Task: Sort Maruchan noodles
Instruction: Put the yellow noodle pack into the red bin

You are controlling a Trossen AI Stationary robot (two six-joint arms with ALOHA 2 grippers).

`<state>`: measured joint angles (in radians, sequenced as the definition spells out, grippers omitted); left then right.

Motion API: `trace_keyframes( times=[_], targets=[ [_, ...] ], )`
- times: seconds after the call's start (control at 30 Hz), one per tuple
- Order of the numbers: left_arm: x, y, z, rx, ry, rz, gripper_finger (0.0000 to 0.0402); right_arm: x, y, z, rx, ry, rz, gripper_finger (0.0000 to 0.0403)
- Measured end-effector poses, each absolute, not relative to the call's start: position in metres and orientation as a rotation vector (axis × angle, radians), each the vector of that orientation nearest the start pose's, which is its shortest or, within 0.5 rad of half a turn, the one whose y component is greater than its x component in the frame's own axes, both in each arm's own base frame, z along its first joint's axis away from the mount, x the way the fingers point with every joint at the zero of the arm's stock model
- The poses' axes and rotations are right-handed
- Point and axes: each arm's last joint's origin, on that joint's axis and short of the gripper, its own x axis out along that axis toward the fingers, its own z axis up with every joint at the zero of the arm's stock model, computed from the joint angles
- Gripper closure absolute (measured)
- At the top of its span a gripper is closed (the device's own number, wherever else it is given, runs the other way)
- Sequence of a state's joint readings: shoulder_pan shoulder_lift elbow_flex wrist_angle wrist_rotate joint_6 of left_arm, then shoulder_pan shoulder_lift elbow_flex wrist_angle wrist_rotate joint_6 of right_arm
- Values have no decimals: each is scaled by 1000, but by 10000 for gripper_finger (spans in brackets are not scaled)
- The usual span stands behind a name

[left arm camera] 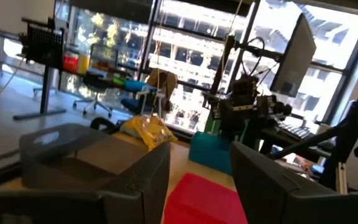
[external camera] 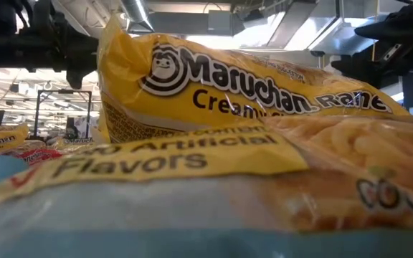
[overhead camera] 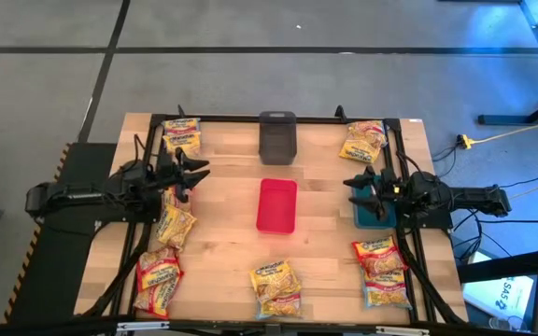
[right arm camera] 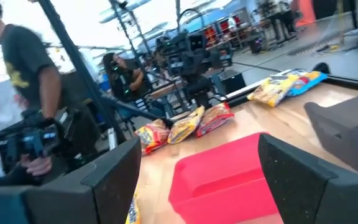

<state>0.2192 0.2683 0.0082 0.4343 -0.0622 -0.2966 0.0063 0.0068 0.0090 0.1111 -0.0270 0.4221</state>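
You are hovering both spread grippers, left (overhead camera: 197, 171) and right (overhead camera: 353, 185), empty; crinkly yellow plastic noodle packets (overhead camera: 276, 288) may slip when pinched.

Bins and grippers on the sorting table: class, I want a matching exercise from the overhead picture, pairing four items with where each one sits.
Column one:
1. red bin
2. grey bin
3. teal bin
4. left gripper

Column two:
A. under the right gripper, at the table's right side
B. middle of the table
C. at the table's left side, fingers open, holding nothing
D. middle of the table's far edge

Pairs: 1-B, 2-D, 3-A, 4-C
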Motion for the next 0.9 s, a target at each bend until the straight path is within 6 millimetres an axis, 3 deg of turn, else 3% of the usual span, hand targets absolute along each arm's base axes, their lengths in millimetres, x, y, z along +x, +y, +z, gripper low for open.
trace_keyframes(
  times=[0.37,0.7,0.9],
  targets=[
    [126,25,197,-371,-193,215,239,104,-1,171,362,-40,-33,109],
    [154,4,204,-363,-40,85,239,117,0,175,418,-48,-25,109],
    [162,-12,210,-393,11,47,239,130,1,190,418,41,-2,109]
  ],
)
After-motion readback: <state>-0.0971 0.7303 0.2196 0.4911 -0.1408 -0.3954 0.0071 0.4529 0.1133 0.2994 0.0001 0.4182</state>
